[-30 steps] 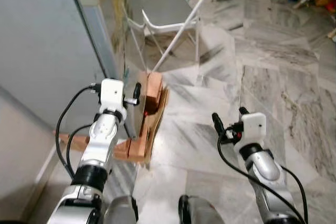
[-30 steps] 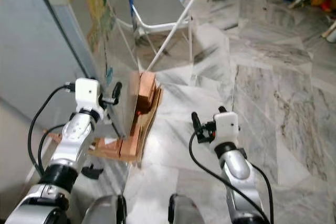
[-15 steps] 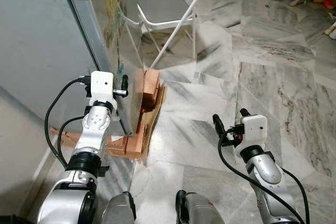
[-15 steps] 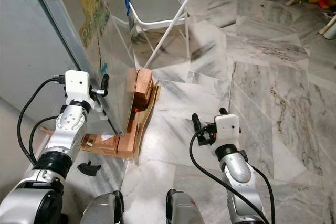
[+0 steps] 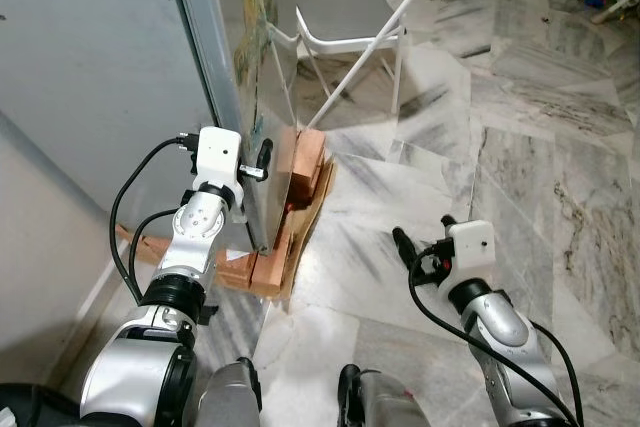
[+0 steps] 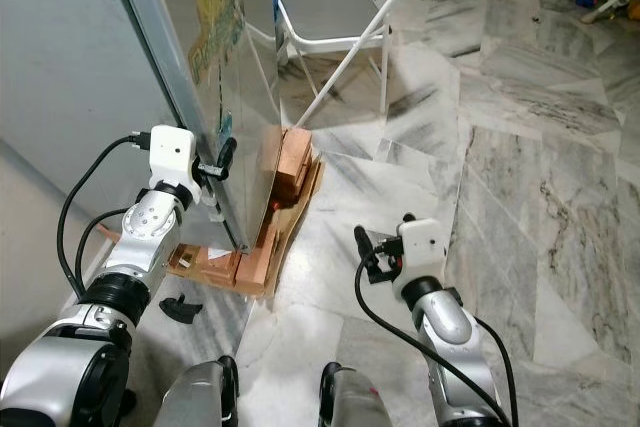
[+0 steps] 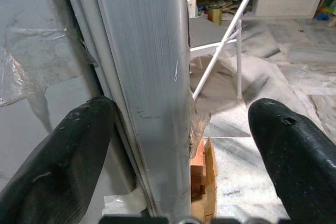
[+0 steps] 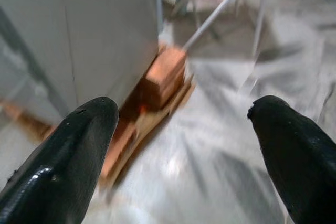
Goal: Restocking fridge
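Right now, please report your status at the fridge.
Left gripper open, straddling fridge door edge. Right gripper open, idle. Folding chair stands beyond.

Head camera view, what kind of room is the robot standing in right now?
Probably a lived-in home's kitchen or utility corner: a grey fridge propped on bricks, a folding chair, and a marble floor.

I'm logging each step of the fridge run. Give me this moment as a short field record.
fridge: silver, door shut
left gripper: jaws open, straddling the fridge door's edge
right gripper: jaws open, held over the marble floor
under fridge: reddish wooden blocks on cardboard
behind: grey folding chair
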Controlling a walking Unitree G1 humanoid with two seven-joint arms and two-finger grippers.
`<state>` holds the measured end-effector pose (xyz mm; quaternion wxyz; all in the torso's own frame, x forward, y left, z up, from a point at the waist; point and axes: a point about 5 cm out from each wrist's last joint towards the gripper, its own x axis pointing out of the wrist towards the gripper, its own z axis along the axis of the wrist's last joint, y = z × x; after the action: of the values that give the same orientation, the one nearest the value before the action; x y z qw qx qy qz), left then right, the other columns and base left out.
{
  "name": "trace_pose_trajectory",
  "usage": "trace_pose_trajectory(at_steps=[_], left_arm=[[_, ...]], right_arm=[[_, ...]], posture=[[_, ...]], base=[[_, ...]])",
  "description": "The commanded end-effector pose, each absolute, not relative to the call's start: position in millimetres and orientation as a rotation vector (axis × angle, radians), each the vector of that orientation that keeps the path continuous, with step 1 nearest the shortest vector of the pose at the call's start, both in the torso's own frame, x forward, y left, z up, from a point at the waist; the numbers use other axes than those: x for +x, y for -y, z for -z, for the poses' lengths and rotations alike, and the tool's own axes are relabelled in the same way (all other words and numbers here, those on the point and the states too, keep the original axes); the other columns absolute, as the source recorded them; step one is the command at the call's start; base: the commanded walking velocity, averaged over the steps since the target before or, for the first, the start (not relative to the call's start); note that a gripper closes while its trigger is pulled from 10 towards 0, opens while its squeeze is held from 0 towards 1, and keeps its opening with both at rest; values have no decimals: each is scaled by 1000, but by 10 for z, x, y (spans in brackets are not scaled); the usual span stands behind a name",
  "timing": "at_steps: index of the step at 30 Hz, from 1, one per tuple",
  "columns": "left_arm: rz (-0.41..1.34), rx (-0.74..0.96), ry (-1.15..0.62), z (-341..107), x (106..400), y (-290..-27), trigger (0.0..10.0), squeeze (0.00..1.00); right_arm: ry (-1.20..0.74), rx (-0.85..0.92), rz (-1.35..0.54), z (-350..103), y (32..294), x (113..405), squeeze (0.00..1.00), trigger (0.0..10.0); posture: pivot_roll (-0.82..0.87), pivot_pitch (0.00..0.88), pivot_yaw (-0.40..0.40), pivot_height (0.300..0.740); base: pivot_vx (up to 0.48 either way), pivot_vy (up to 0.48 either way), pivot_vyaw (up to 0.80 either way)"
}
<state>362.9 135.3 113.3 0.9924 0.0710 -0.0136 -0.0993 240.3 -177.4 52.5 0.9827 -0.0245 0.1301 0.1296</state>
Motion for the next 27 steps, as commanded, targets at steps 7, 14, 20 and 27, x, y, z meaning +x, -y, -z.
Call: trace_pose_trajectory(at_steps=[7,14,20,27], left_arm=[[349,79,246,-2012,3921,-632,10000,0],[906,-177,440,-2624,3198,906,10000,0],[835,-119,369,-2308,3333,703,10000,0],[520,-64,343,-2086,3685,-255,10000,0]], right_arm=[[-385,-17,-383,-376,1734,2269,0,10000],[-290,-9,-387,-444,1708,2231,0,10000],[-240,-7,-390,-478,1680,2257,0,10000],[-237,7,-400,-448,1675,2254,0,10000]], posture=[[24,128,-19,740],[30,119,-4,740],[36,118,2,740],[63,120,-7,740]], base=[[0,0,0],[0,0,0],[0,0,0],[0,0,0]])
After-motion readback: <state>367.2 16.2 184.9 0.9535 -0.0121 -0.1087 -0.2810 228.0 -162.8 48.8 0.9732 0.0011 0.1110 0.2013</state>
